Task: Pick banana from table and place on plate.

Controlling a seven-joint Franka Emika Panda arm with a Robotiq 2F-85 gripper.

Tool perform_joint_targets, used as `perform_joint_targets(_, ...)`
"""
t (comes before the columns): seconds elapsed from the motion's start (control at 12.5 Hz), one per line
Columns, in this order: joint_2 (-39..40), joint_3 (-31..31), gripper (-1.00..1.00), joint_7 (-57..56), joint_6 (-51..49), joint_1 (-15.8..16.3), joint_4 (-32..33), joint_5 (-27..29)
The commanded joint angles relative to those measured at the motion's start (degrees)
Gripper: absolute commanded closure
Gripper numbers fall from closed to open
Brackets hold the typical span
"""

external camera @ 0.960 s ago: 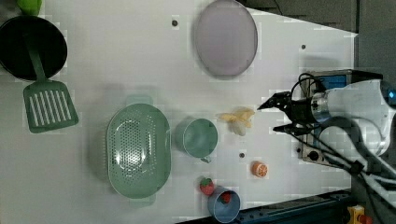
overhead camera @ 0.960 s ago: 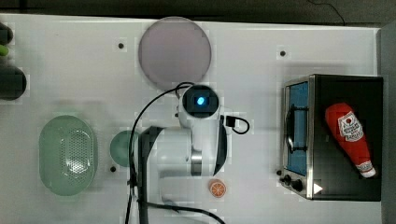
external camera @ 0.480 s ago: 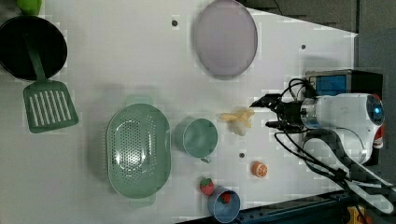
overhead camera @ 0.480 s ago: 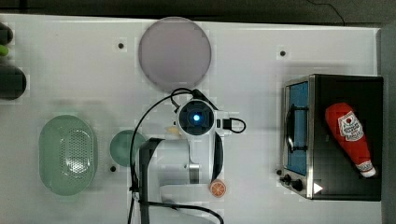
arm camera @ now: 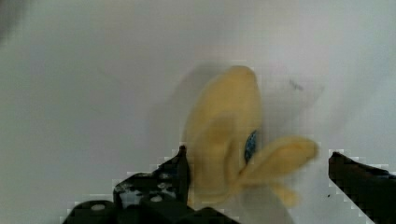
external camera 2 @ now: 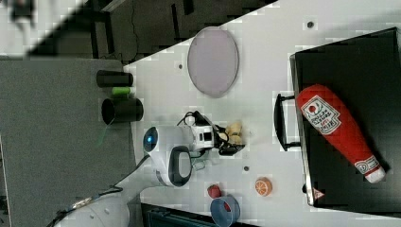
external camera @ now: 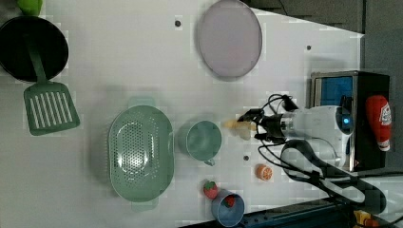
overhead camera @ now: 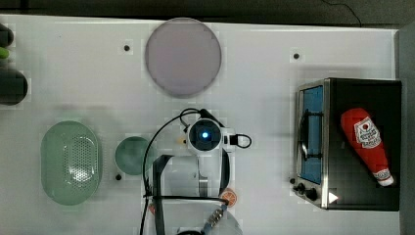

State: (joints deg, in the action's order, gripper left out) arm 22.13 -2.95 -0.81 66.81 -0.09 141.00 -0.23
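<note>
Wrist view: my jaws straddle the banana (arm camera: 224,144), spread wide and not yet gripping.
I judge this the reach-to-grasp step; next I must sink a little, clench, then carry to the plate (overhead camera: 183,57) by the table's (overhead camera: 73,73) far edge. The banana lies mid-table beside the teal bowl (external camera: 203,139), under my gripper (arm camera: 257,168); its long axis runs between the fingers, peel flaps splaying sideways.

Robot lab test bench: a white table (overhead camera: 274,63) with mounting holes carries toy kitchenware, a toaster oven (overhead camera: 347,144) and a robot arm (overhead camera: 205,147) beside it.
</note>
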Motion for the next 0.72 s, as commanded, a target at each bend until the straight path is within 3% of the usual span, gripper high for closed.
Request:
perform_joint_targets(0.08,-0.20,-0.67,-0.91,-3.38,3.47,-0.27,-0.94,0.48)
perform_joint_targets(0.56,-1.50,-0.99,0.48,-3.32,4.29,-0.29,-1.04,0.48)
perform_joint_targets(0.72,-1.80,-1.06,0.48,-3.33,4.17,-0.29,-1.00,0.48)
